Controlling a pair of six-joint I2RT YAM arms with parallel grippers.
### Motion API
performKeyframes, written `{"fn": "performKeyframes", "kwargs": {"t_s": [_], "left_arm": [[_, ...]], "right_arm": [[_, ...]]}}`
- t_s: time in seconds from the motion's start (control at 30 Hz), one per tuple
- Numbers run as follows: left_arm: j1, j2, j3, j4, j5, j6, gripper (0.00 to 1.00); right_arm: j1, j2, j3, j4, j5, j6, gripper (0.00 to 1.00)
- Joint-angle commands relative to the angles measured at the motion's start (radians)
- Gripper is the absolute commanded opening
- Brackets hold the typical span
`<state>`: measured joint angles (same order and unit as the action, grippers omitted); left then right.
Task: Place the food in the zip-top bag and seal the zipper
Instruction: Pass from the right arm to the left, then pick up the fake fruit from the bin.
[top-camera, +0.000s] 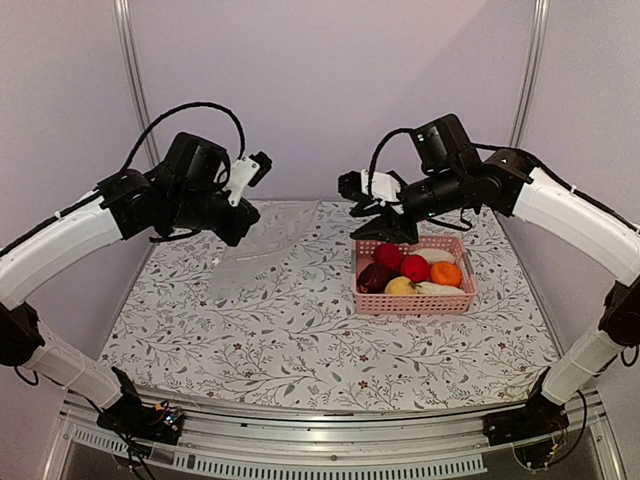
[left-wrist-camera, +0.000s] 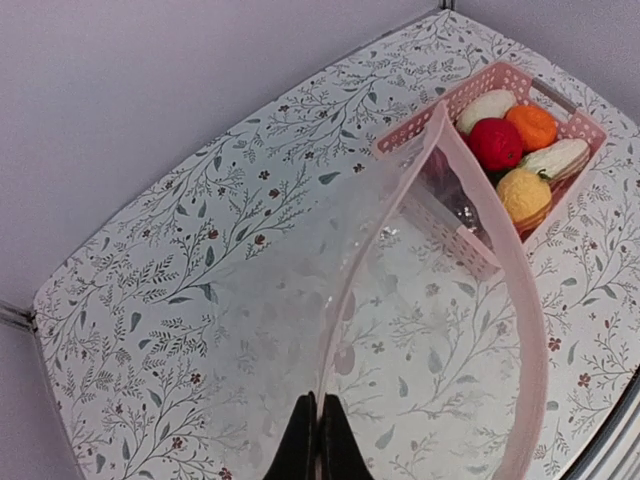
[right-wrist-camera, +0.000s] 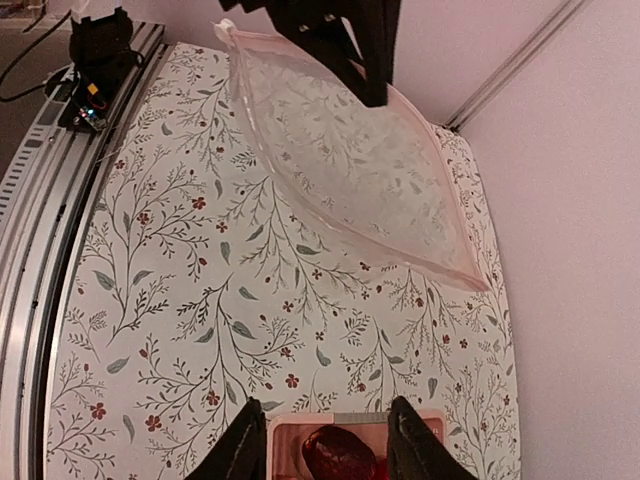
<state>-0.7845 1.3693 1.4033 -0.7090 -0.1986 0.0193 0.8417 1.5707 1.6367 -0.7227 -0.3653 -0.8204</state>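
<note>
A pink basket (top-camera: 412, 303) sits on the flowered cloth (top-camera: 280, 340) and holds the food (top-camera: 414, 267): red, orange, yellow and white pieces, plus a dark maroon piece (right-wrist-camera: 340, 458). Left of the basket is the clear bag (top-camera: 262, 252), its mouth gaping toward the basket and its pink zipper (left-wrist-camera: 525, 300) bowed open. The left gripper (left-wrist-camera: 318, 445) is pinched together on one lip of the bag. The right gripper (right-wrist-camera: 327, 415) hovers over the basket's far-left corner, fingers apart, holding nothing.

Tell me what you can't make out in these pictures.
Right wrist: the basket is cut by the bottom edge; only a maroon piece shows.
Left wrist: that maroon piece blurs behind the zip-top bag.
Top external: the left pincer hides its fingertips behind its own dark body; the bag barely shows.
</note>
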Motion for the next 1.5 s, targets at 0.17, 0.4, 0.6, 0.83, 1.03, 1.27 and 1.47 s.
{"fn": "performKeyframes", "kwargs": {"t_s": [0.17,0.4,0.6,0.83,1.03,1.27,1.47], "left_arm": [[0.048,0.037,-0.08,0.307,0.025,0.069,0.0],[0.11,0.017,-0.157,0.444,0.149,0.007,0.0],[0.149,-0.063,-0.298,0.58,0.275,-0.067,0.0],[0.16,-0.036,-0.323,0.582,0.324,-0.094,0.0],[0.16,-0.042,-0.326,0.581,0.304,-0.092,0.0],[0.16,-0.044,-0.329,0.582,0.317,-0.091,0.0],[0.16,-0.04,-0.329,0.583,0.331,-0.093,0.0]], "right_arm": [[-0.285,0.085,-0.074,0.084,-0.066,0.208,0.59],[-0.348,0.254,0.0,0.101,0.13,0.286,0.6],[-0.383,0.366,0.046,0.103,0.199,0.358,0.62],[-0.383,0.464,0.102,0.098,0.22,0.43,0.91],[-0.384,0.527,0.12,0.099,0.231,0.45,0.87],[-0.385,0.573,0.131,0.097,0.247,0.467,0.88],[-0.385,0.613,0.135,0.093,0.248,0.491,0.89]]}}
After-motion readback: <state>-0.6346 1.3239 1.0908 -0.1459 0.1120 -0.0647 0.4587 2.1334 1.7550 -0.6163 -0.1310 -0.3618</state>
